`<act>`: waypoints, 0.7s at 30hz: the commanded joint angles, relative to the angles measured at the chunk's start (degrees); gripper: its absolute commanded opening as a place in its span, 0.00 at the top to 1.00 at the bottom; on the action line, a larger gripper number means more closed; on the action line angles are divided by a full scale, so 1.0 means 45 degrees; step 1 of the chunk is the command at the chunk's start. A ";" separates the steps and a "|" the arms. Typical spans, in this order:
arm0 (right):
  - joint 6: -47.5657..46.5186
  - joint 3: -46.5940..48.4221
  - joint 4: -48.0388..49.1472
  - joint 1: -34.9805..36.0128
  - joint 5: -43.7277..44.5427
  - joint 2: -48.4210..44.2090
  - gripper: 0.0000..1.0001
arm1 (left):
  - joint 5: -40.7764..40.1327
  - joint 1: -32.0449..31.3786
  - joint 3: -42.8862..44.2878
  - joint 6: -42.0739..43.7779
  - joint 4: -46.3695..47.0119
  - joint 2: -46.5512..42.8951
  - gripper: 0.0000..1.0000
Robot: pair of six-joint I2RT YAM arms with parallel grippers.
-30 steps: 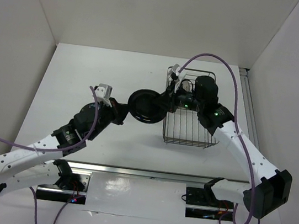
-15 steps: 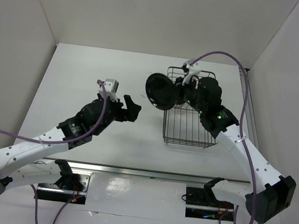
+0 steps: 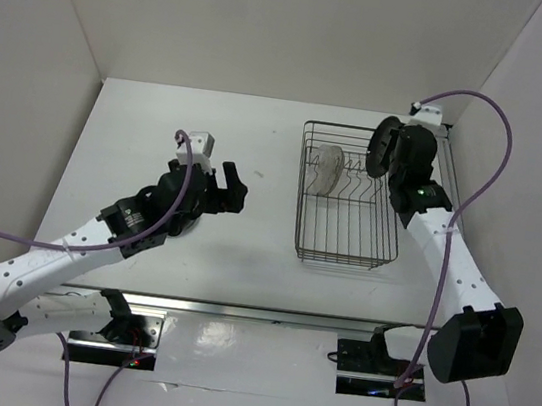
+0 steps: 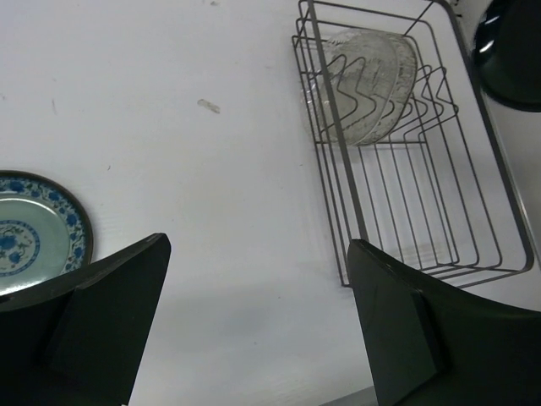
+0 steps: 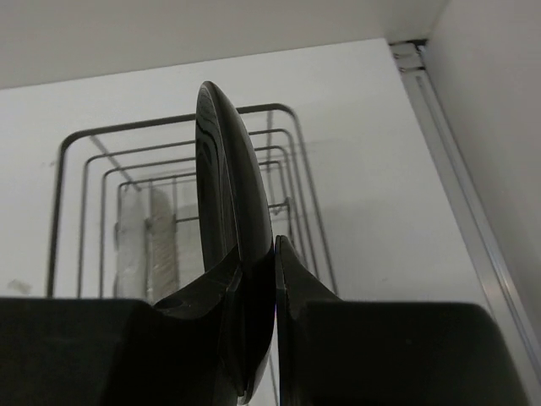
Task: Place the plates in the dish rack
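Observation:
My right gripper [image 3: 383, 150] [image 5: 260, 262] is shut on the rim of the glossy black plate [image 3: 380, 146] [image 5: 224, 169]. It holds the plate on edge above the far right corner of the dish rack [image 3: 340, 258] [image 5: 84, 165] [image 4: 338, 228]. The clear glassy plate [image 3: 328, 169] [image 4: 372, 85] [image 5: 144, 245] stands upright among the dividers at the rack's far left. My left gripper [image 3: 229, 187] [image 4: 258, 321] hangs open and empty over bare table, left of the rack. The teal patterned plate [image 4: 30, 233] lies flat on the table by its left finger. The beige plate is out of view.
White walls enclose the table on the left, back and right. A metal rail [image 3: 451, 188] [image 5: 448, 169] runs along the table's right edge, close beside the rack. The black plate's edge [image 4: 511, 51] shows at the top right of the left wrist view.
The left gripper opened and stayed about where it was. The right gripper carried the black plate right, from the rack's left side to above its far right corner.

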 commanded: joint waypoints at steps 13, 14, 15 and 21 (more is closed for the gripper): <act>0.0727 0.1388 0.1284 -0.0391 -0.1242 0.2704 1.00 | -0.0583 0.0446 0.0013 -0.0874 -0.0918 0.0177 0.00; 0.0727 0.1388 0.1401 -0.0391 -0.1240 0.2705 1.00 | -0.0467 0.0562 0.0014 -0.0874 -0.0920 0.0294 0.00; 0.0727 0.1388 0.1403 -0.0391 -0.1240 0.2899 1.00 | -0.0466 0.0563 0.0150 -0.0874 -0.1056 0.0295 0.00; 0.0591 0.1524 0.1403 -0.0021 -0.1241 0.3485 1.00 | -0.0349 0.0796 0.0151 -0.0874 -0.1057 0.0295 0.00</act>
